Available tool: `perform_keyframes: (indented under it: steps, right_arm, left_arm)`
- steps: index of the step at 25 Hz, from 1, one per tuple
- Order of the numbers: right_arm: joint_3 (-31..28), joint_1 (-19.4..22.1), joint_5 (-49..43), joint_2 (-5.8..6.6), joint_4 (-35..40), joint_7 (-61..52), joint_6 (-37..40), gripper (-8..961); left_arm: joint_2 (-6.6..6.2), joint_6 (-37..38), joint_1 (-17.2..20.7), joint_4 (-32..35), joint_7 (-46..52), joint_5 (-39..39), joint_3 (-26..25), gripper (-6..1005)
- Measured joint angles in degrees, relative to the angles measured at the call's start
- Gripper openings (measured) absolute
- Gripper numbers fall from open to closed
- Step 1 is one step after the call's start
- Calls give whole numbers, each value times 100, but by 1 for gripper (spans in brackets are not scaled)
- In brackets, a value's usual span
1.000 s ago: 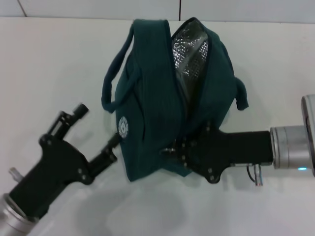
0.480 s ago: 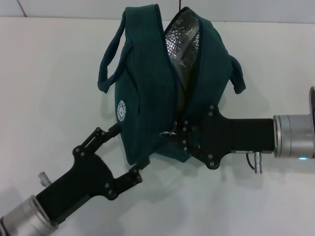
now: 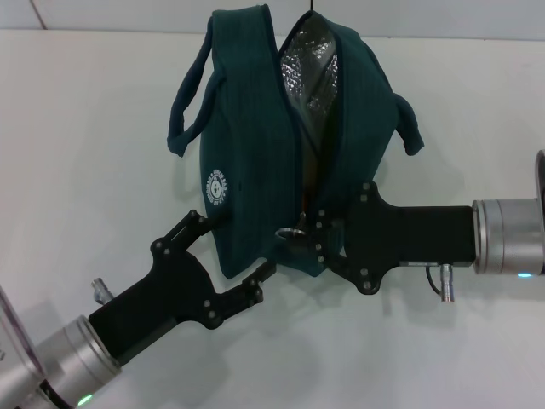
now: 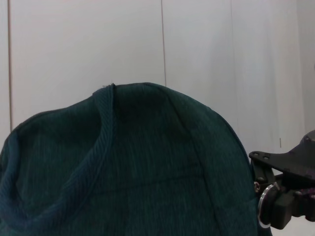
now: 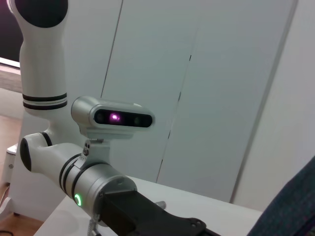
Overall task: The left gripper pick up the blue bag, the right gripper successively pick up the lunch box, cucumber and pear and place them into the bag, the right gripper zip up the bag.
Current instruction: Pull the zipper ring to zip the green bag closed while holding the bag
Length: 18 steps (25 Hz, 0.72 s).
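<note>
Your left gripper (image 3: 232, 250) spreads wide around the bag's (image 3: 255, 170) lower corner. Your right gripper (image 3: 308, 244) pinches the zipper ring (image 3: 294, 232) at the bag's near end, on the table (image 3: 85, 128).

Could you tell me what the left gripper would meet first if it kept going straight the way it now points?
Most likely the blue bag. The left gripper points up at the bag's lower side with open jaws, one near the white logo, the other near the bottom corner. Contact is hard to judge from the head view.
</note>
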<state>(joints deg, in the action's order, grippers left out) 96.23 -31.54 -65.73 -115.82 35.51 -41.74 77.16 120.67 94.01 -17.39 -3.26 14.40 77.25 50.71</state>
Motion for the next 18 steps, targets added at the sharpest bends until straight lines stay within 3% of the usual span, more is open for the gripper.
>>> perform_keyframes:
  steps: [10, 18]
  right_arm:
    - [-193, 83, -1, 27, -34, -1, 114, 97]
    - [-311, 89, -6, 35, -151, -5, 220, 109]
  left_arm:
    - [-9, -66, -122, 40, -22, -9, -19, 872]
    - [-10, -267, -218, 54, -37, -25, -23, 643]
